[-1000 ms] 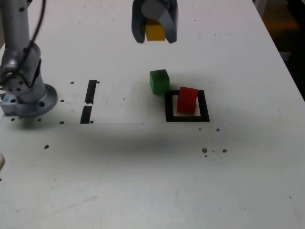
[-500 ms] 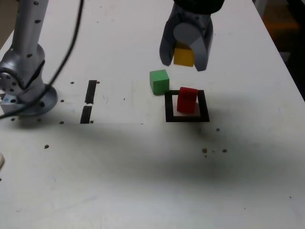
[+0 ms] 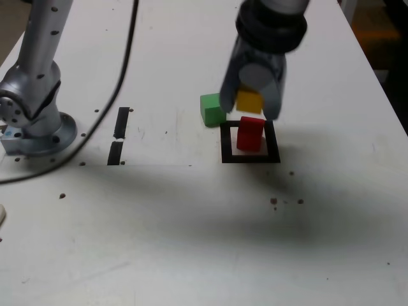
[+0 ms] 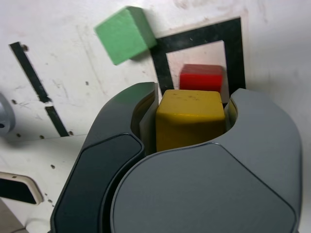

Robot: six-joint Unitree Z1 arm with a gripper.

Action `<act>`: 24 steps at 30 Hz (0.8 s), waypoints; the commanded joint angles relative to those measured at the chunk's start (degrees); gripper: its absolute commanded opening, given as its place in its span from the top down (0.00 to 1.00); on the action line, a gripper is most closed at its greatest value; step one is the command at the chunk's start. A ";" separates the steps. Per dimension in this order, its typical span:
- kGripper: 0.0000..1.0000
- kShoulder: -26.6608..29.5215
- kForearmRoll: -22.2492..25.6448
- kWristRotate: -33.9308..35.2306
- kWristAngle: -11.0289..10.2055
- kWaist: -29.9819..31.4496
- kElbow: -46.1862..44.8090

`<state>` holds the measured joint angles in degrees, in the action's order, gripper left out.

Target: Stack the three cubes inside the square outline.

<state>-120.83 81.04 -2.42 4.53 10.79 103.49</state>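
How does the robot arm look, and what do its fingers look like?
The arm is silver-grey metal with small dark screw holes, on a round flanged base bolted to the table. A black cable hangs from it. The gripper has a black ribbed collar and broad, rounded, curved fingers: one looks dark, the other lighter grey.

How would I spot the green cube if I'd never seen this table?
Find the black square outline on the white table. Just outside its far corner on the exterior view's left sits the green cube. The red cube is inside the outline; the yellow cube is in the tool.
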 commanded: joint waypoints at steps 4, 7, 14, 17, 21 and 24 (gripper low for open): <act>0.84 -0.06 -1.11 0.78 0.01 0.85 -0.93; 0.84 -0.31 -1.69 0.93 0.01 0.89 -1.34; 0.84 -0.77 -4.00 0.75 0.80 0.89 -2.63; 0.84 -0.63 -5.32 0.68 0.96 0.89 -3.28; 0.84 -0.02 -6.24 0.67 0.72 0.89 -4.32; 0.84 0.38 -7.03 0.66 0.63 0.75 -5.49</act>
<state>-121.10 74.27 -1.76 5.25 11.60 98.53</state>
